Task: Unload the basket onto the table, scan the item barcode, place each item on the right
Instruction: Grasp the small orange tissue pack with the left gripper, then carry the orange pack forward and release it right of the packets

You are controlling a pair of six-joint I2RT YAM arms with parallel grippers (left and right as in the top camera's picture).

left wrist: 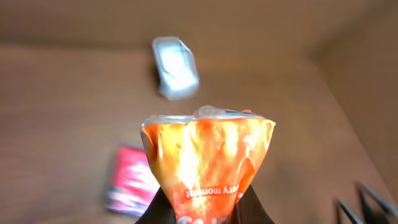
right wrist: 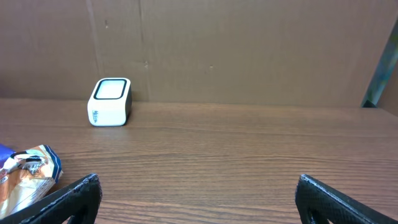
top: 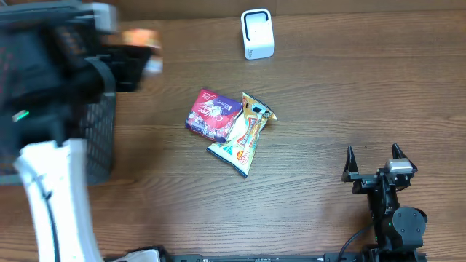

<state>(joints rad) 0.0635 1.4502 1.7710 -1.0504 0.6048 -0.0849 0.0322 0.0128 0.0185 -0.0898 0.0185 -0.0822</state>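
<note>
The orange snack packet (left wrist: 208, 155) is up in the air, pinched at its lower end by the left gripper (left wrist: 206, 208). The two dark fingers (left wrist: 160, 213) are clamped tight on either side of the packet's narrow end, and its crimped top edge fans out wide above them. The print on it reads upside down from the wrist camera. Beyond the packet, straight ahead and blurred, sits the white barcode scanner (left wrist: 176, 66), well apart from the packet.

From overhead the left arm is a smear at the upper left, with a blurred orange patch at its tip. It is above the table (top: 349, 94), off to the left of the scanner.

Two more packets lie mid-table. A purple-red packet (top: 211, 114) touches a yellow packet (top: 246, 131), whose edge overlaps it. A grey mesh basket (top: 102, 142) stands at the left edge, partly hidden under the arm.

Over on the right, the right gripper (top: 373, 164) is low near the front edge of the table, its jaws spread wide. It holds nothing and touches nothing. Its wrist camera shows both fingertips (right wrist: 71, 198) far apart, with bare wood between them and the scanner off at the back left.
</note>
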